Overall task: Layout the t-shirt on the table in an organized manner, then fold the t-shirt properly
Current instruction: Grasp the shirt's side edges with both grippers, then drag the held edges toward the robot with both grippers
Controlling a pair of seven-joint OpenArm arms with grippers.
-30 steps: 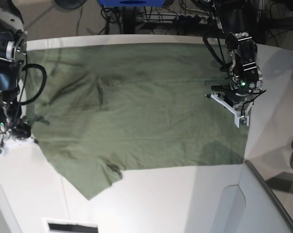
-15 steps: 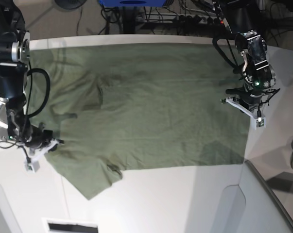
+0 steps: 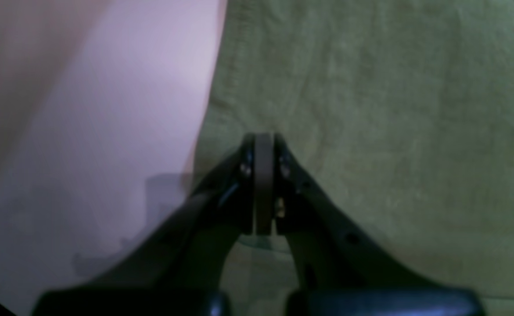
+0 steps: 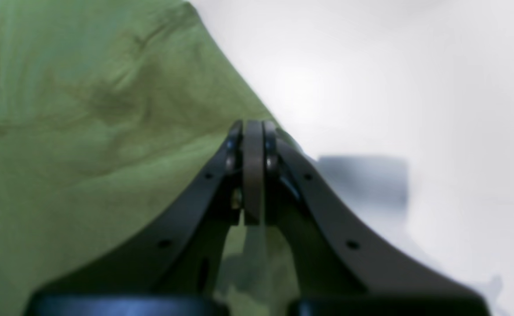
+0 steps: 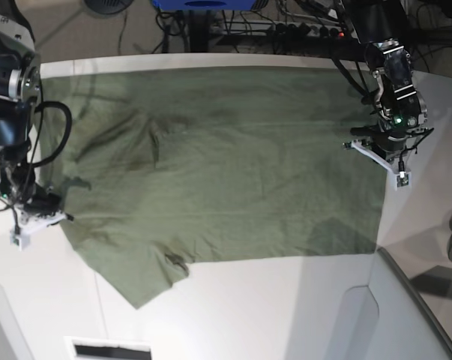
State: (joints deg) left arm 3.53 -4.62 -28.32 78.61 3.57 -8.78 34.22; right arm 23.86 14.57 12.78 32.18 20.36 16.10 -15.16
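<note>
White table (image 5: 270, 307) fronts tangled floor cables (image 5: 285, 26), the t-shirt (image 5: 226, 165) spread flat across it; wrist views alone show the left gripper (image 3: 264, 140) and right gripper (image 4: 253, 127) pressed together, empty, at its edges.

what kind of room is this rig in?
Likely a robotics lab or workshop: two arms over a white table, an olive t-shirt spread on it, and cables with a power strip on the floor behind.
</note>
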